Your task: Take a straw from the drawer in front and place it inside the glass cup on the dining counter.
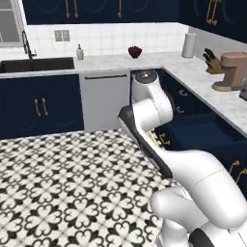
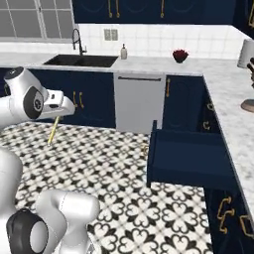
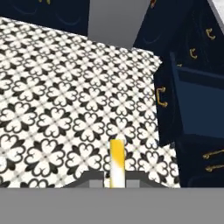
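You face navy cabinets [image 2: 94, 101] under marbled worktop [image 1: 202, 77]; patterned floor [image 1: 62, 183] (black-and-white) at six o'clock, window [image 2: 34, 20] at eleven.

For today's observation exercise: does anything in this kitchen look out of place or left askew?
Yes. The navy drawer stands pulled out into the floor space, unlike the closed cabinet fronts around it. Odder still, a pale yellow straw hangs from the shut claw above the patterned floor, away from any counter.

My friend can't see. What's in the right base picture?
The robot's gripper holds a thin yellow straw hanging down over the patterned floor. To the right, a navy drawer stands pulled open under the marbled worktop.
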Robot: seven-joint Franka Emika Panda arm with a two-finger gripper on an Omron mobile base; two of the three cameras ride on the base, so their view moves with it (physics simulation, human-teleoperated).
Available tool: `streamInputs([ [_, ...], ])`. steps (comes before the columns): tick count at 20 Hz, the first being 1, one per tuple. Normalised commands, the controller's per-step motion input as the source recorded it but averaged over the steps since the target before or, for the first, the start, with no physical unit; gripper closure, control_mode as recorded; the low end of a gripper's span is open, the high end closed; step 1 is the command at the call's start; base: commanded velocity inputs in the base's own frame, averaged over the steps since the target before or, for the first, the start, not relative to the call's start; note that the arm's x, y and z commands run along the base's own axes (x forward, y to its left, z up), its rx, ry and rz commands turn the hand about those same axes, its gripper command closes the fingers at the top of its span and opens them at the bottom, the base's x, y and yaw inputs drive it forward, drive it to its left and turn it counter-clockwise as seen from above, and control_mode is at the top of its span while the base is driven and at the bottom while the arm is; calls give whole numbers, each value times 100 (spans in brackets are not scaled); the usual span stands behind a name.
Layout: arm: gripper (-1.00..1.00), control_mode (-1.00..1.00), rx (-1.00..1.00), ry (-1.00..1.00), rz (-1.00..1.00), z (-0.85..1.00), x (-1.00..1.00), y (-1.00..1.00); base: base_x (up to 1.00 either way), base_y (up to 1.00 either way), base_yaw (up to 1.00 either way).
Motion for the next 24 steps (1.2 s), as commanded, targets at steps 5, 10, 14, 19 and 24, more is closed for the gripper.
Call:
streamInputs([
  [5, 100, 100, 0, 0, 0, 0, 0, 0, 0, 71, 56],
  [10, 100, 100, 0, 0, 0, 0, 0, 0, 0, 74, 56],
  [14, 100, 100, 0, 0, 0, 0, 0, 0, 0, 91, 50],
  [19, 100, 100, 0, 0, 0, 0, 0, 0, -3, 100, 19],
  [24, 100, 100, 0, 0, 0, 0, 0, 0, -11, 100, -3],
])
